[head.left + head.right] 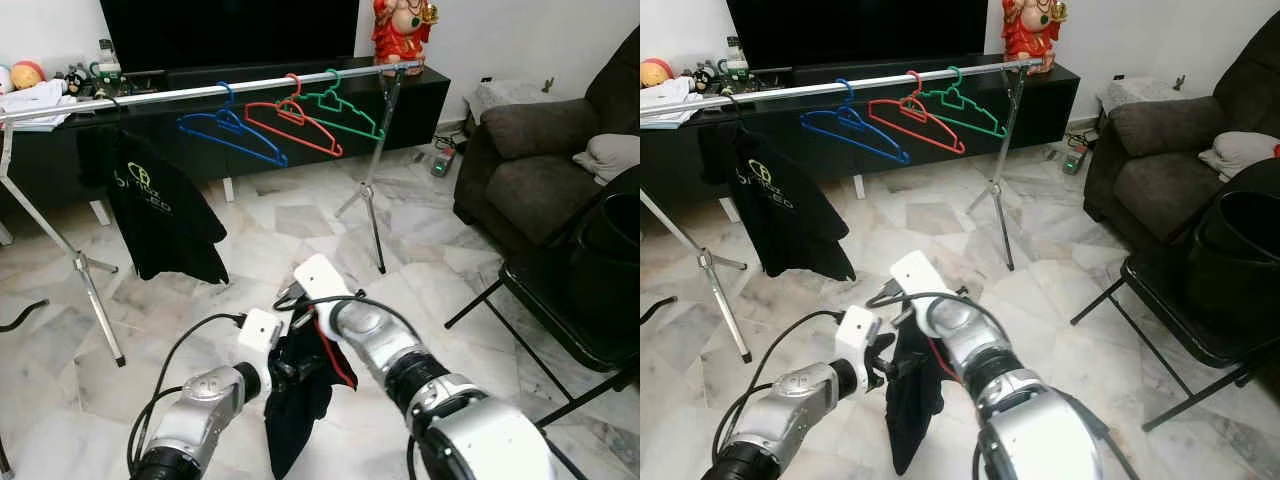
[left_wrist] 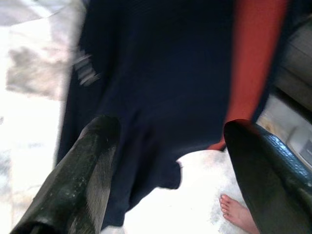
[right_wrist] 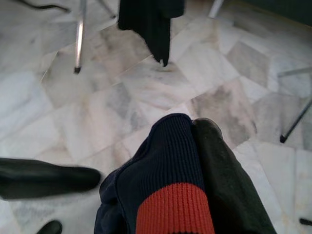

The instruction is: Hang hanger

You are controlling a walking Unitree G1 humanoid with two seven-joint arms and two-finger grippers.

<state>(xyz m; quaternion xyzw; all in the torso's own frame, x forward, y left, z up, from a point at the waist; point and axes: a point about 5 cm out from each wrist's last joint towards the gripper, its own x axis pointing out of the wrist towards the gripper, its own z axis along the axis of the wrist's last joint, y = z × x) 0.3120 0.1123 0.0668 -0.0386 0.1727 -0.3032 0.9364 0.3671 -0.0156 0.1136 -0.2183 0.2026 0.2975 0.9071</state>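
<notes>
navy garment (image 1: pixel 295 400) hangs long axis vertical | right pincer (image 3: pixel 195 161) pinching it | left pincer (image 2: pixel 170 146) spread

Three hangers hang on the silver rail (image 1: pixel 200 91): a blue hanger (image 1: pixel 232 133), a red hanger (image 1: pixel 293 124) and a green hanger (image 1: pixel 340 107). Beside them hangs a black shirt (image 1: pixel 160 205) with a yellow-green logo and pale lettering. Low down, a dark navy garment (image 1: pixel 297 395) carries a broad red band, ribbed in the right wrist view. The right pincer (image 3: pixel 146 161) has black fingers; the left pincer (image 2: pixel 170 141) is black too, its fingers glossy, perhaps faintly textured in the blur. Both arms are silver with white wrist blocks. The floor (image 1: pixel 300 225) is pale marble, veined grey and beige. The sofa (image 1: pixel 540 150) is dark brown, the cabinet (image 1: pixel 300 100) black, and a figurine (image 1: pixel 402 30) red and gold.
</notes>
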